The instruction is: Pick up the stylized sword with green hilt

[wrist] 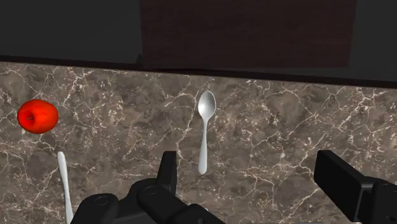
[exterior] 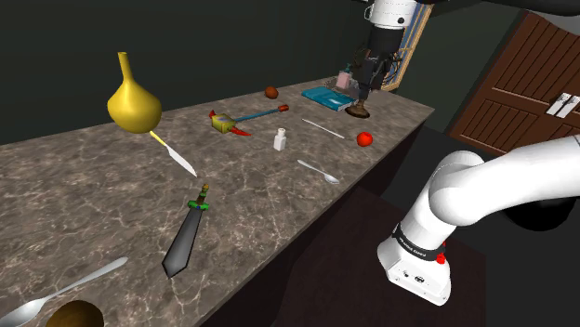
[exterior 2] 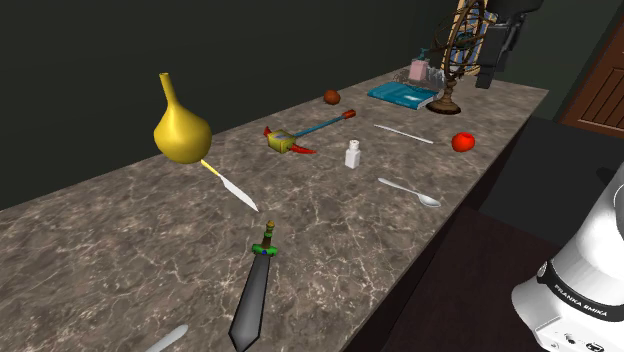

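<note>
The sword (exterior: 185, 239) lies flat on the marble counter (exterior: 84, 209) toward the near end. It has a dark grey blade and a green hilt (exterior: 200, 201) pointing away from the counter's front edge. In the second exterior view the sword (exterior 2: 254, 294) sits at the bottom centre. My gripper (exterior: 368, 82) hangs well above the middle of the counter, far from the sword, and appears again at the second exterior view's top right (exterior 2: 487, 70). In the wrist view the gripper (wrist: 254, 184) is open with nothing between its fingers, over a silver spoon (wrist: 205, 130).
A yellow long-necked vase (exterior: 134, 102), a pale knife (exterior: 177, 156), a blue-and-red toy (exterior: 246, 119), a white bottle (exterior: 280, 140), a red fruit (exterior: 364, 139), a spoon (exterior: 318, 171) and a teal tray (exterior: 325, 96) share the counter. A large spoon (exterior: 65, 288) lies near the sword.
</note>
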{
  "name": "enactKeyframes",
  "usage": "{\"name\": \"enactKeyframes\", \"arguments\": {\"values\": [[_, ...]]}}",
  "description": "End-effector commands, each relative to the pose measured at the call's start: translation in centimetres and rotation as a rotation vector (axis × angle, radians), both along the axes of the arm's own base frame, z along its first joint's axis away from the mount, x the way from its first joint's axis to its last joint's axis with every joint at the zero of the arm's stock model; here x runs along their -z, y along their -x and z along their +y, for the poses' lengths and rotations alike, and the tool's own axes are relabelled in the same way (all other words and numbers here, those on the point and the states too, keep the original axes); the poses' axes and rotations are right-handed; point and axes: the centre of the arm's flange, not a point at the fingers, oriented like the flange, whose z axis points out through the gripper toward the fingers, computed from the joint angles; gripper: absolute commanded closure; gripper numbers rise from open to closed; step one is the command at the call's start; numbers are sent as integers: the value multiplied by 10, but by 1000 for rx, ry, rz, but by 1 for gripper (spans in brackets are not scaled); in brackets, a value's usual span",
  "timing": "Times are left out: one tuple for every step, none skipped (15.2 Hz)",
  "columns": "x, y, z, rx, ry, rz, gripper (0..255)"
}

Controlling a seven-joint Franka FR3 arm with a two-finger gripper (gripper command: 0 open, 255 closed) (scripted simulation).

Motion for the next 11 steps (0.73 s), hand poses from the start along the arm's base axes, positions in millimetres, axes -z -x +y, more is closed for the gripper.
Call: {"name": "enactKeyframes", "arguments": {"values": [[0, 0, 0, 0, 0, 0, 0], [7, 0, 11, 19, 0, -2, 0], [14, 0, 22, 37, 1, -5, 0], [21, -1, 33, 56, 1, -7, 0], [28, -2, 44, 75, 2, -9, 0], [35, -3, 55, 94, 2, -11, 0], [42, -4, 67, 112, 3, -14, 0], [49, -5, 78, 131, 3, -16, 0], [56, -7, 89, 150, 4, -18, 0], [63, -9, 99, 169, 4, -21, 0], [70, -11, 110, 187, 5, -23, 0]]}}
